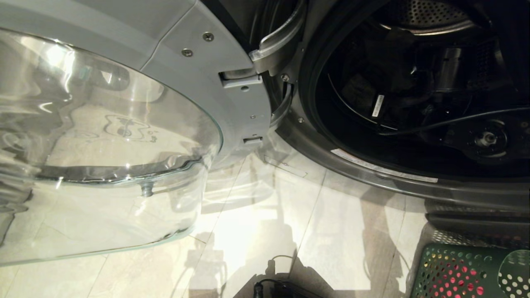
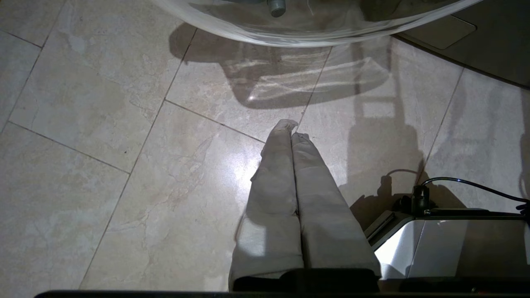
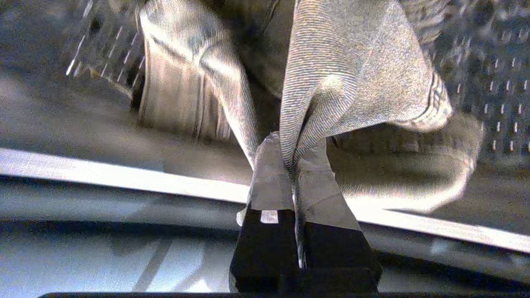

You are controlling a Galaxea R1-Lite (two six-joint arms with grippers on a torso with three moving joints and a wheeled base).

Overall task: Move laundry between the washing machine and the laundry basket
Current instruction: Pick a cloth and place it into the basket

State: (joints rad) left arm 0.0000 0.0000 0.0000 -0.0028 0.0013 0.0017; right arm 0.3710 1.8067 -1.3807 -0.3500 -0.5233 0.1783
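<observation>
The washing machine (image 1: pixel 372 165) stands open, its round glass door (image 1: pixel 103 145) swung out to the left. My right arm (image 1: pixel 451 70) shows only as dark shapes inside the drum (image 1: pixel 422 14). In the right wrist view my right gripper (image 3: pixel 292 142) is shut on a fold of the faded grey-green denim-like garment (image 3: pixel 352 74), with the perforated drum wall (image 3: pixel 497 82) behind it. The green laundry basket (image 1: pixel 430 265) sits on the floor at the lower right, and red cloth (image 1: pixel 455 281) shows through its holes. My left gripper (image 2: pixel 292 130) hangs shut and empty over the floor tiles.
The open door fills the left half of the head view, low above the tiled floor (image 1: pixel 290 215). A black cable and part of my base (image 1: pixel 273 287) lie at the bottom edge. The base's white corner (image 2: pixel 434 244) is beside the left gripper.
</observation>
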